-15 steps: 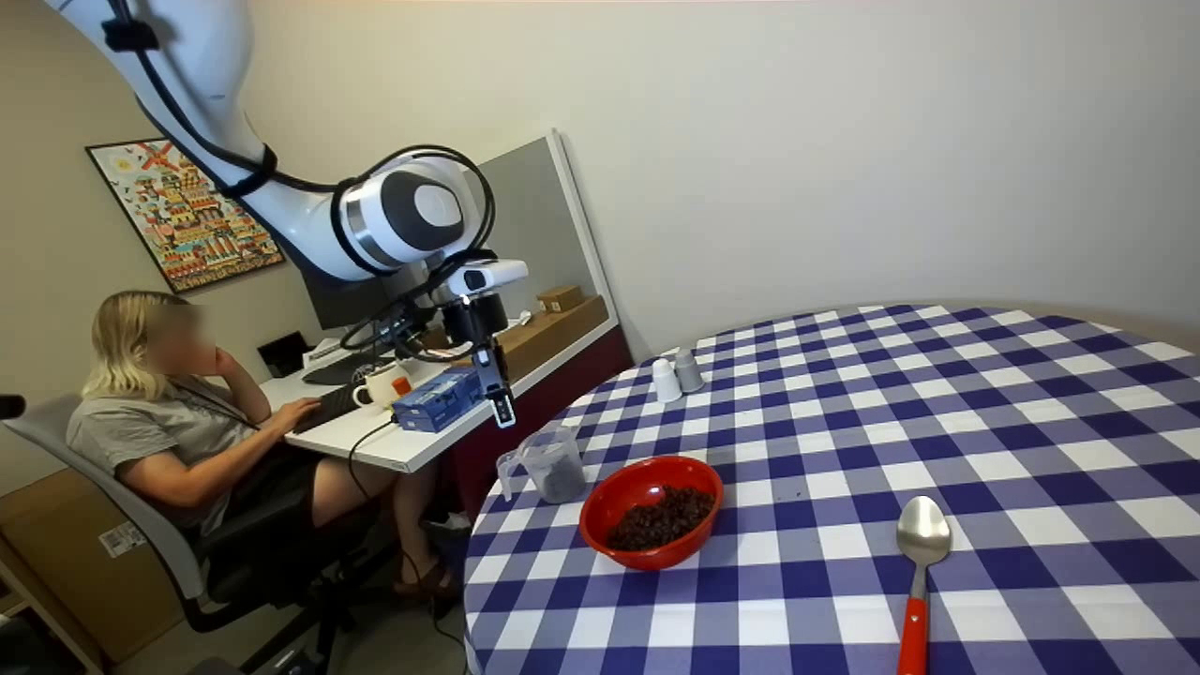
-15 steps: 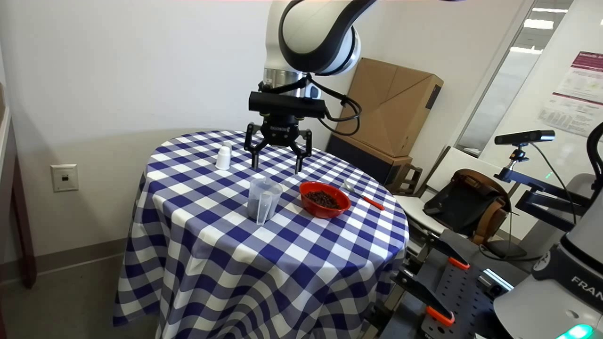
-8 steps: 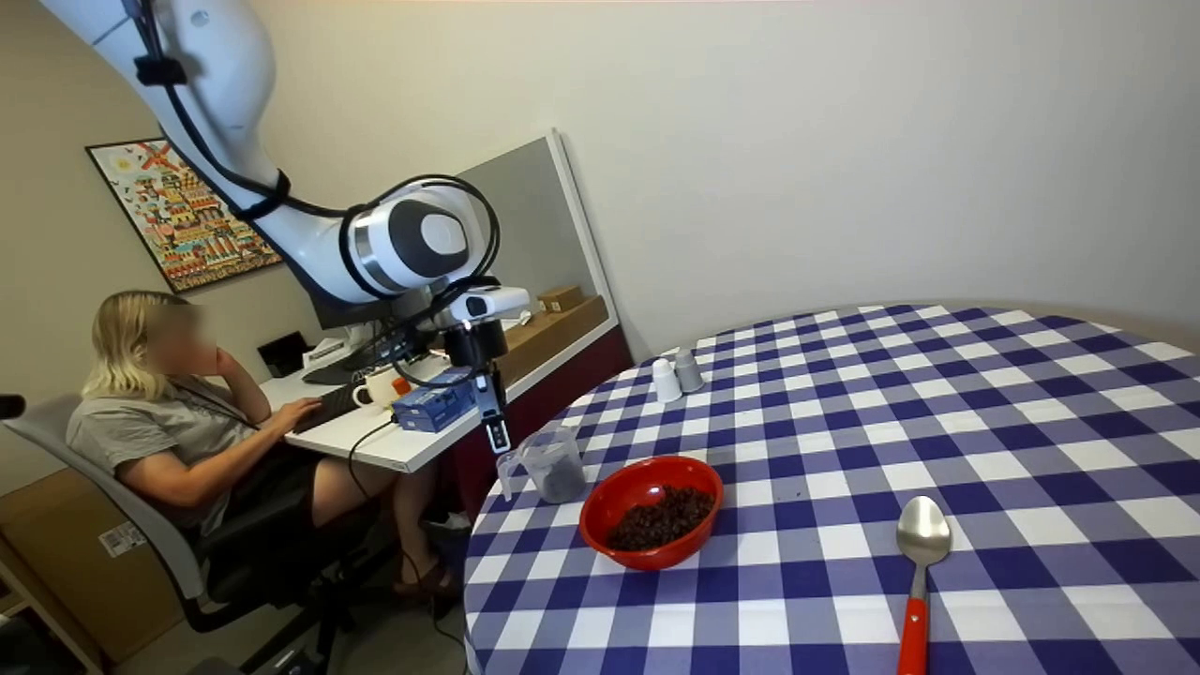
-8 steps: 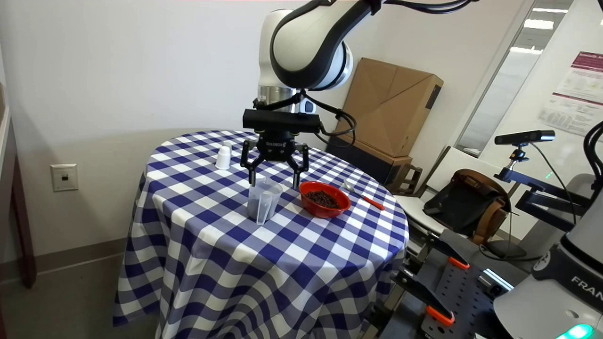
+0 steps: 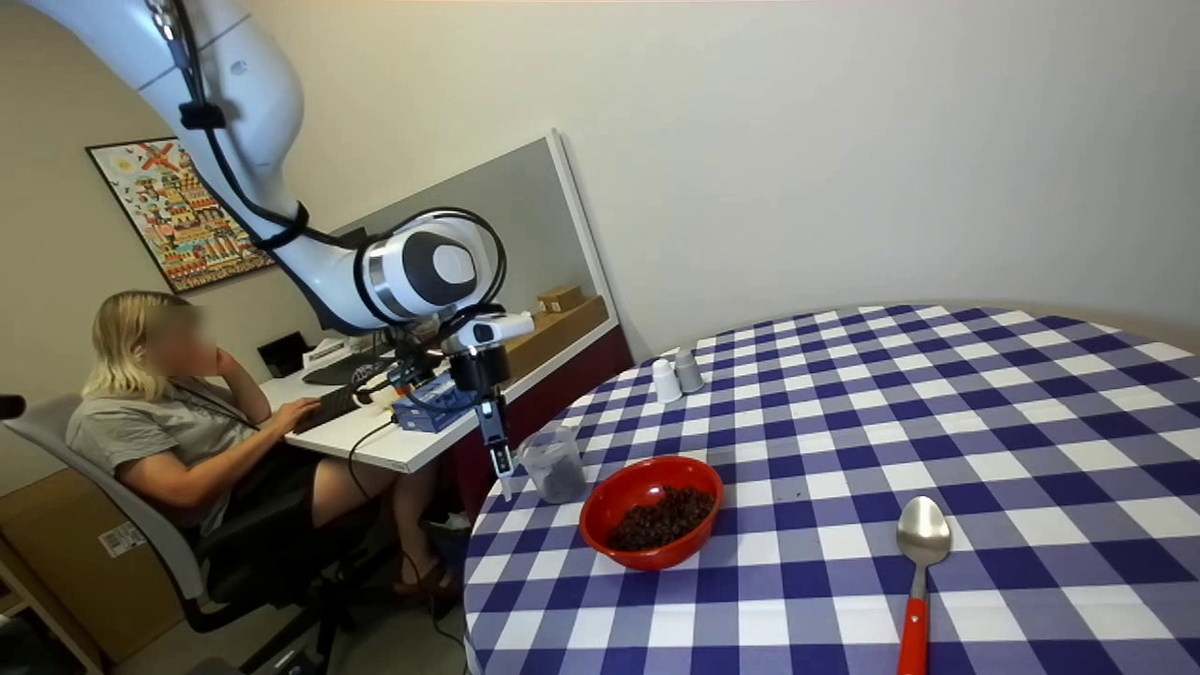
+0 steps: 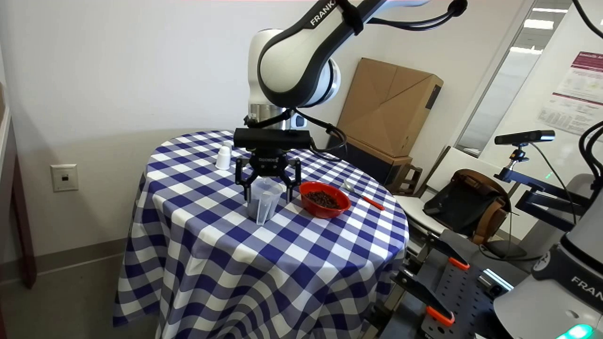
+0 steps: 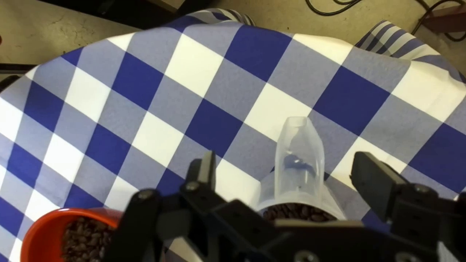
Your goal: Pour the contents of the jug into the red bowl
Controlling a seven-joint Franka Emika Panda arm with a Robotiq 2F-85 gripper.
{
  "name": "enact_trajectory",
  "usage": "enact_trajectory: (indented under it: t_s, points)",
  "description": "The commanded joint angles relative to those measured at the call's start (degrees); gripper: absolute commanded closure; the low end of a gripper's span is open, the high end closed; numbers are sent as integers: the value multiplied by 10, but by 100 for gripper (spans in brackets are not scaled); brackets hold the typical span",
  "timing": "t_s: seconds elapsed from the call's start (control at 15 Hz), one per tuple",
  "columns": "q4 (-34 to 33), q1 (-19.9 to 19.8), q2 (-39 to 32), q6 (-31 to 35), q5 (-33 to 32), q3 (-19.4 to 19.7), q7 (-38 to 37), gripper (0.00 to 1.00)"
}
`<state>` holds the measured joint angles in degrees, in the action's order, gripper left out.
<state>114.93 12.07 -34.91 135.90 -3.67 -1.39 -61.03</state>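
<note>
Hanging low with its tips down, the black robot gripper [image 6: 268, 196] has its two fingers [image 7: 371, 178] spread wide apart and has hold of nothing. In the wrist view, the handle [image 7: 299, 156] of the small, round, see-through jug [image 6: 264, 202] shows in the gap between them. The jug stands upright on the blue-and-white checked cloth [image 5: 806, 422], with dark brown beans [image 7: 295, 212] inside. In an exterior view, the shiny, round red bowl [image 5: 623, 492], also with beans in it, sits near the jug, at 4 o'clock from it. Well apart from the bowl, between 3 and 4 o'clock, lies a red-handled silver metal spoon [image 5: 919, 579].
</note>
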Motion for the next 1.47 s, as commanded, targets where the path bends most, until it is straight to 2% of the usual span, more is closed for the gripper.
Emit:
enact_trajectory:
  t_s: [0.0,0.33,0.53,0.6,0.87,1.2,1.4]
  points:
    - [-26,15,-22,0,6,10,13,38]
    - [-32,20,-27,0,5,10,17,77]
    - [-33,20,-24,-1,5,9,20,95]
    - [-33,18,-22,-2,7,8,22,91]
    - [-36,6,1,-9,16,0,50,91]
    - [-41,-39,45,-27,47,-22,196,91]
    - [-47,-66,67,-82,86,-21,290,91]
